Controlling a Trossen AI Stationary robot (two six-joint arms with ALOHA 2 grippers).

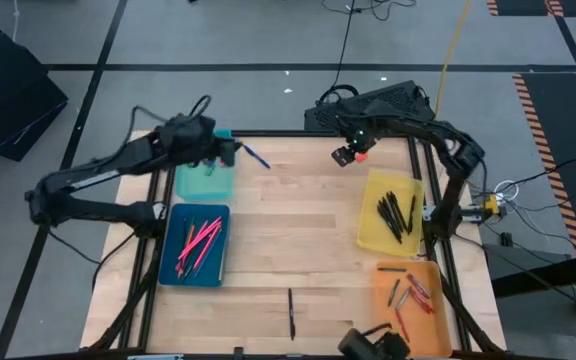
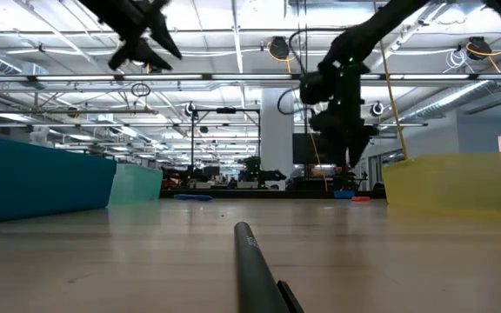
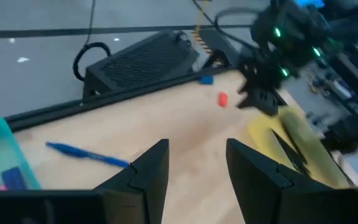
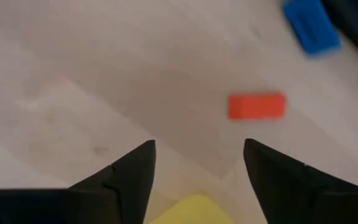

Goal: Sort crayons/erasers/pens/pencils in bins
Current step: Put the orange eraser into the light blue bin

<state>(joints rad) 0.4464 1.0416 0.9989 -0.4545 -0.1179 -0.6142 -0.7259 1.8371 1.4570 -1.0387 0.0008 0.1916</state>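
Black pen [image 1: 291,314]: you see it alone on the bare wood at bottom centre of the high view, nearest the low camera.
Orange bin [image 1: 438,310]: lower right, holding the crayons [image 1: 410,291].
Dark blue bin [image 1: 168,262]: lower left, holding long pink sticks [image 1: 199,245].
Yellow bin [image 1: 370,210]: right of centre, holding dark pens [image 1: 398,213].
Teal bin [image 1: 208,184]: upper left, with a blue eraser [image 3: 12,177] inside.
Left gripper [image 3: 194,163]: above the teal bin's far end — your wrist view shows its jaws apart and empty.
Blue pen [image 1: 254,155]: on the wood just right of the teal bin.
Right gripper [image 4: 197,163]: top centre-right, jaws apart, hanging over a red eraser [image 4: 257,106] — another blue eraser [image 4: 311,25] lies beyond it.
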